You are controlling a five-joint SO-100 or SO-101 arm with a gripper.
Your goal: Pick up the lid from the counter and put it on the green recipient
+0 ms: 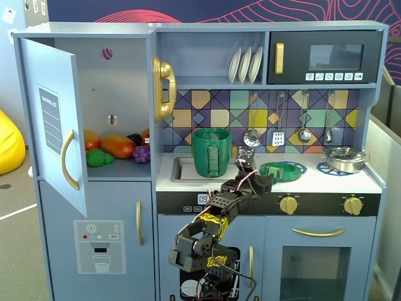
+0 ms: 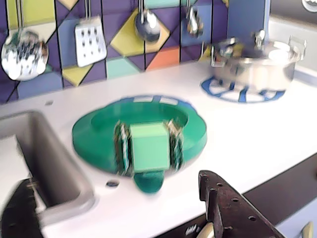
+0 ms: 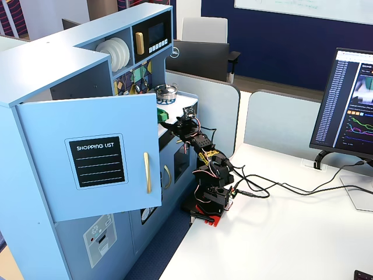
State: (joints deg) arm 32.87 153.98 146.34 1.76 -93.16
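The green lid (image 2: 99,134) lies flat on a blue burner ring on the white counter (image 2: 277,129), its strap handle (image 2: 148,147) up. It also shows in both fixed views (image 1: 280,170) (image 3: 161,115). The tall green pot (image 1: 211,152) stands in the sink to the left of the lid, out of the wrist view. My gripper (image 2: 116,181) is open and empty, just in front of the lid at the counter's front edge, its jaws spread wider than the handle. It shows in a fixed view (image 1: 254,177) between pot and lid.
The sink (image 2: 44,153) lies left of the lid. A silver pan (image 1: 344,158) sits on the right burner ring. Utensils (image 2: 90,43) hang on the tiled back wall. The fridge door (image 1: 59,125) stands open at the left.
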